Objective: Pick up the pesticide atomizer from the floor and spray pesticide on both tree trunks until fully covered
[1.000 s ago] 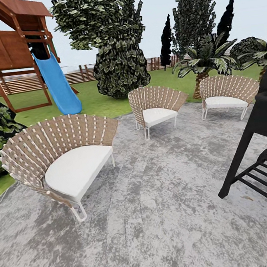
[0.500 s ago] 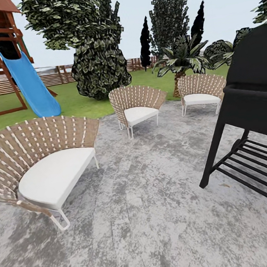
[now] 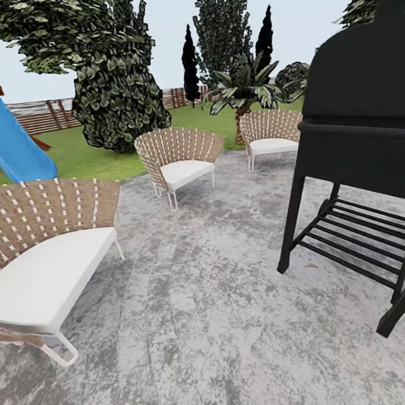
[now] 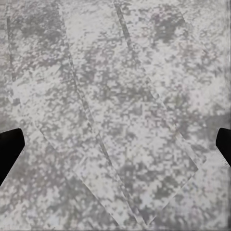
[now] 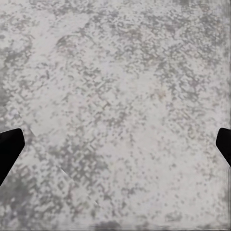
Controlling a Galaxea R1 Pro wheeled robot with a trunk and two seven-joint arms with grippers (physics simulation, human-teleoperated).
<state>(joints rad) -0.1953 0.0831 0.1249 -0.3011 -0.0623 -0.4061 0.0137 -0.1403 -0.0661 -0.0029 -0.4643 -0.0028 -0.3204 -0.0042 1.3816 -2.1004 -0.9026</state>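
Note:
I am in the garden, on grey stone paving [image 3: 201, 303] beside a green lawn [image 3: 87, 158] with a brown slat fence [image 3: 38, 117] behind it. The pesticide atomizer is out of view, but there are trees in view beyond the chairs. In the left wrist view my left gripper [image 4: 115, 144] hangs open over bare paving, its dark fingertips [image 4: 9, 147] far apart at the frame's edges. My right gripper [image 5: 115, 147] is open too, with nothing but paving between its fingertips [image 5: 9, 147].
A black grill [image 3: 360, 147] on a slatted stand stands close at the right. Three woven chairs with white cushions sit at the near left [image 3: 38, 246], middle [image 3: 177, 158] and far right [image 3: 270, 133]. A blue slide [image 3: 3, 134], leafy bushes [image 3: 116, 105] and a short palm [image 3: 240, 94] stand on the lawn.
The camera has swung to the right, so the whole picture has shifted left: the playhouse and slide have slid toward the left edge and the black grill has come much further into view.

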